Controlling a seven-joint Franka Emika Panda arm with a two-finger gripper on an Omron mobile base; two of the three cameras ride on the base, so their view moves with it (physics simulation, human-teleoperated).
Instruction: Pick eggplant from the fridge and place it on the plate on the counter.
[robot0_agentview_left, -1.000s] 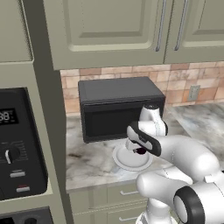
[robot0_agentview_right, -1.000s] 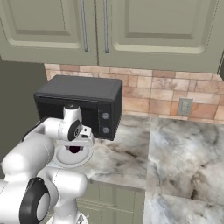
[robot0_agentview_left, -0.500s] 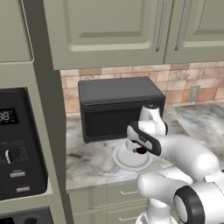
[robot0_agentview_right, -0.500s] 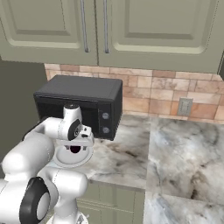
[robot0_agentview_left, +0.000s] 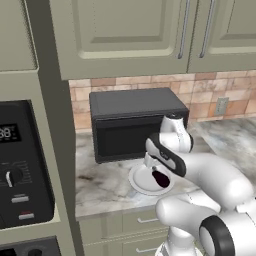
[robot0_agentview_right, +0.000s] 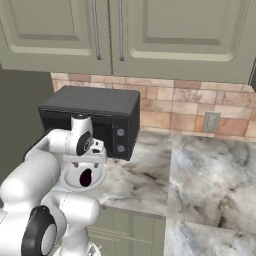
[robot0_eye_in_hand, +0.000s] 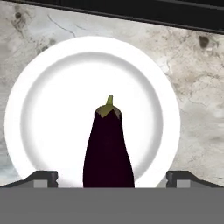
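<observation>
Hand view: the eggplant lies on the white plate, green stem toward the black microwave, between the gripper fingertips, which stand wide apart and clear of it. The plate rests on the grey-and-white marbled counter, just before the microwave, under a brick backsplash and sage-green cabinets.

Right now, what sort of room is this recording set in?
A rendered home kitchen, by the look of it: a black microwave stands on a marbled stone counter under sage-green wall cabinets, with a brick backsplash behind, and an eggplant lies on a white plate.
</observation>
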